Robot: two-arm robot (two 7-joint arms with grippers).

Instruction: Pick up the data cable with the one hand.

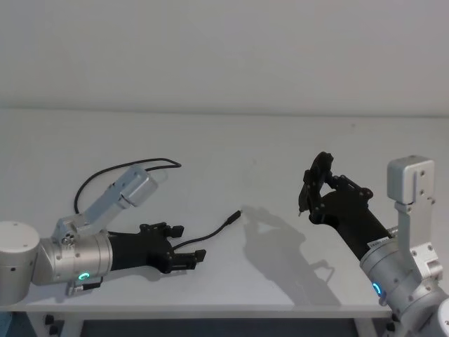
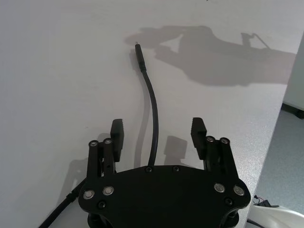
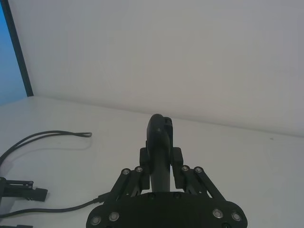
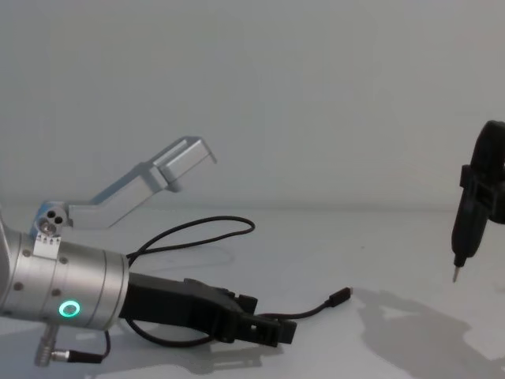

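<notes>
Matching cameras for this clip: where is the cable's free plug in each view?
Head: plug near centre, ahead of the open left gripper.
Left wrist: plug beyond the fingertips, cable running back between them.
Right wrist: plug on the table, cable trailing toward the left gripper's fingers.
Chest: plug right of centre, past the left gripper.
Shared landmark: the left gripper.

No text, label, brand, number or sign can be read in any view.
</notes>
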